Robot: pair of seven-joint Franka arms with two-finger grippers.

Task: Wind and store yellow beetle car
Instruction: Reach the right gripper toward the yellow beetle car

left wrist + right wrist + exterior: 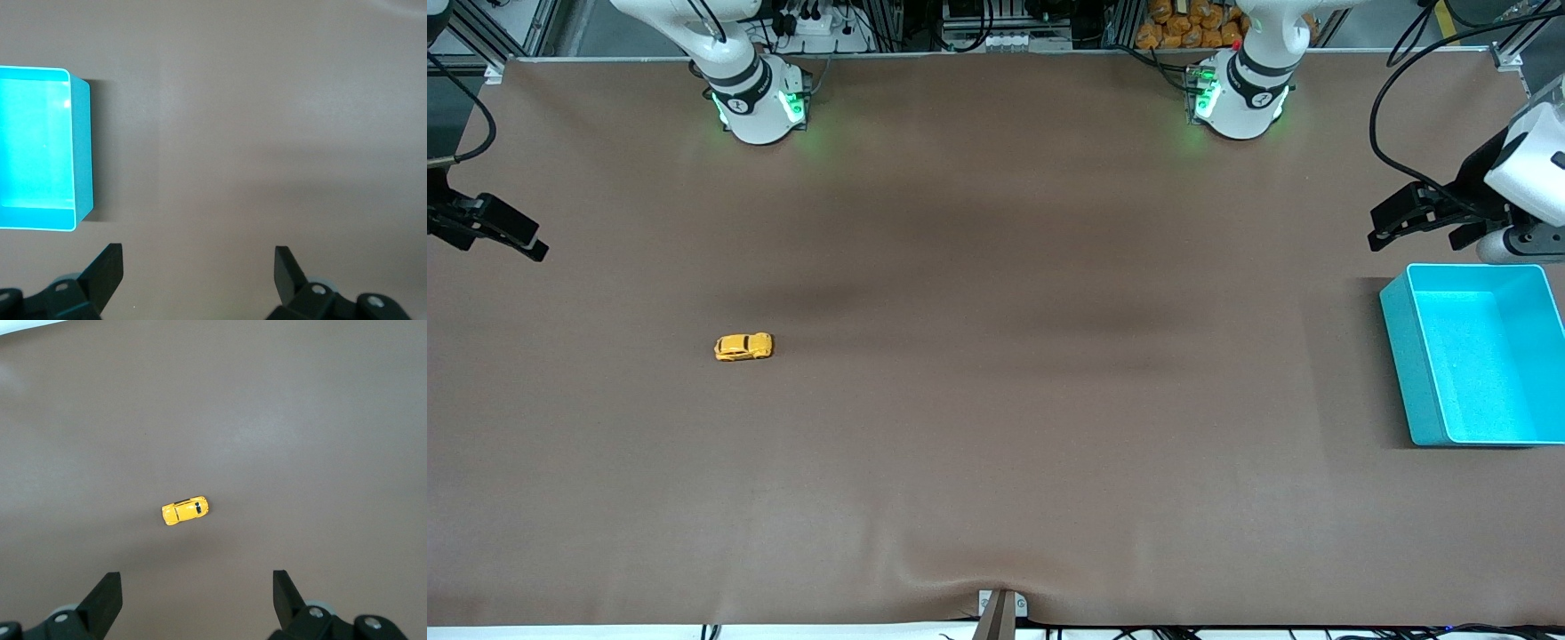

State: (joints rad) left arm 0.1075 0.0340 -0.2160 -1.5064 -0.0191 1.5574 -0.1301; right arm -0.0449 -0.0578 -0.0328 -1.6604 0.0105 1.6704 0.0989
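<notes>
Risk: both empty, wide-open end effectors, left (198,270) and right (197,590), hang high, so the tiny yellow beetle car (743,347) could roll from a misaligned pinch.

we see the yellow beetle car (743,347) (186,511), a tiny yellow-orange toy with a rounded body, dark windows and small black wheels. it stands upright on its wheels on the brown worktop (996,400), toward the right arm's end, alone and untouched, lying lengthwise along the worktop.
</notes>
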